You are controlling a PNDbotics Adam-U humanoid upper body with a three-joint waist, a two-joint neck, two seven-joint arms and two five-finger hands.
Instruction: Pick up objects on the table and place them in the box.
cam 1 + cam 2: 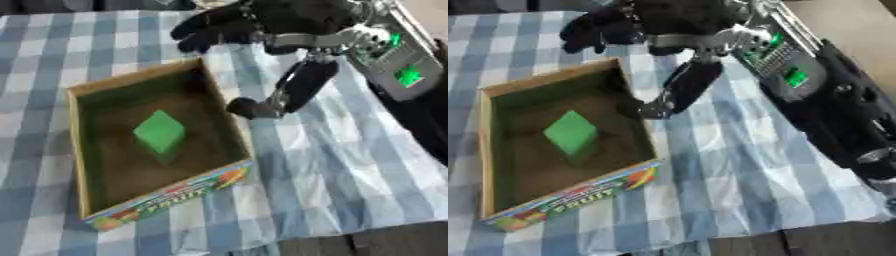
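An open cardboard box (77, 150) with a coloured printed front lies on the checked cloth at the left. Inside it, on the brown floor, rests a green block (159, 131). My right hand (262, 22) reaches in from the upper right and hovers over the box's far right corner. Its fingers are spread and relaxed, and the thumb (293, 92) hangs down beside the box's right wall. Nothing is held in it. My left hand is out of sight.
A blue and white checked cloth (350, 170) covers the table; its front edge shows at the lower right. My right forearm (833, 105), with green lights on it, crosses the upper right.
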